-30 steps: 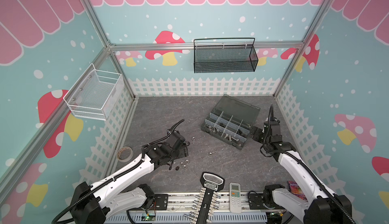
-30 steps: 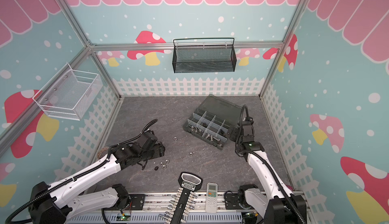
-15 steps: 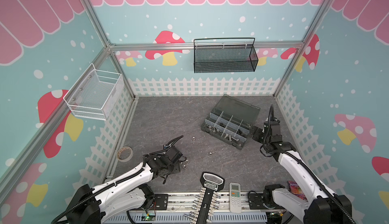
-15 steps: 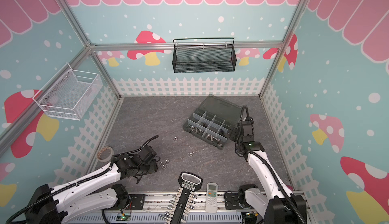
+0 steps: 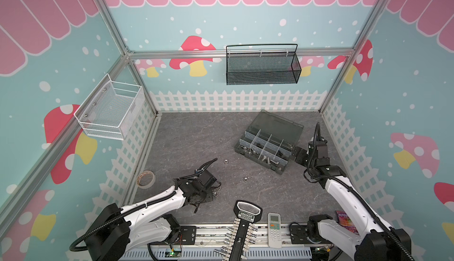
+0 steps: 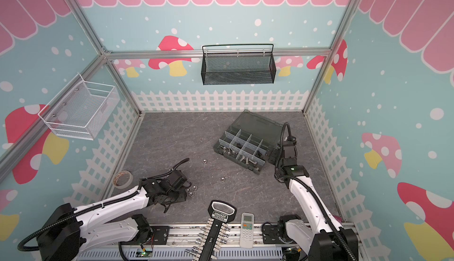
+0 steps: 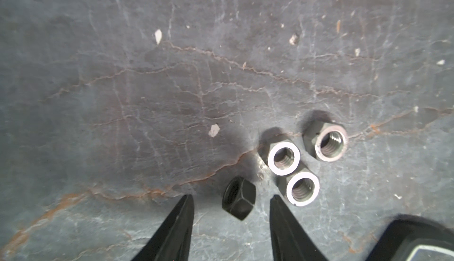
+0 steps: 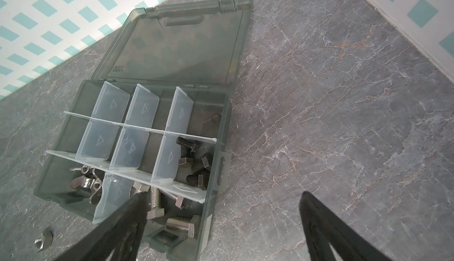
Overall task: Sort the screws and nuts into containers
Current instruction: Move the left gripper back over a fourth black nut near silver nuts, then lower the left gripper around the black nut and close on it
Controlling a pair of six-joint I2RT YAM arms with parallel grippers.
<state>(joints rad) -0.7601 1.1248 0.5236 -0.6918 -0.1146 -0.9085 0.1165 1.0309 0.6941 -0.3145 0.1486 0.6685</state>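
Left claw (image 7: 230,198): partly open and empty, low at the tabletop's (image 7: 172,88) front-left, one finger each side of the small black hex nut (image 7: 239,197), neither touching it.
Black nut: lay tilted between them; best centred, then pinched across its flats.
Three silver hex nuts (image 7: 302,188): just beside one finger; a crooked squeeze would likely knock the nearest.
Dark grey translucent organiser box (image 5: 275,124): right-rear, lid open, screws (image 8: 180,223) inside.
Right claw (image 8: 221,194): wide open, empty, beside the box.
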